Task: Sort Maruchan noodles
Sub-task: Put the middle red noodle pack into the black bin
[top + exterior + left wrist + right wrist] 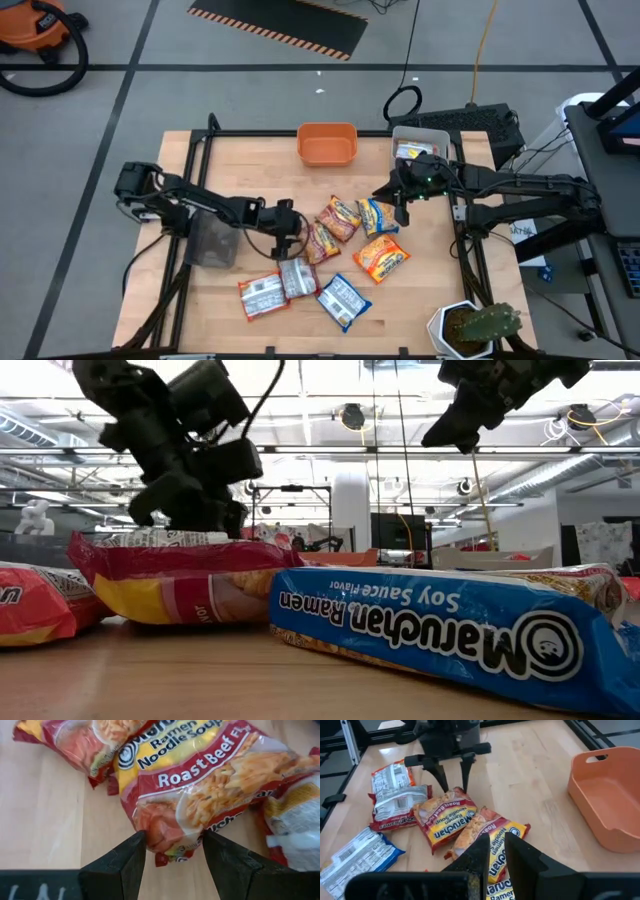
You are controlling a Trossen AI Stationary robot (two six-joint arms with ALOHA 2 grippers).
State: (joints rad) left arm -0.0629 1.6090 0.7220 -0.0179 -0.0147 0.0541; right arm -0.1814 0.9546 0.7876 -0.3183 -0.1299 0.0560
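Maruchan ramen packets lay scattered flat across the middle of the wooden table. A red-and-yellow Roast Beef packet [200, 780] overlapped a second red packet [70, 740]. Nearby lay a yellow-blue packet [378, 215], an orange one [380, 258], a blue-white Soy Sauce packet [343, 300] and two silver-red packets [263, 295], label backs up, at the front.
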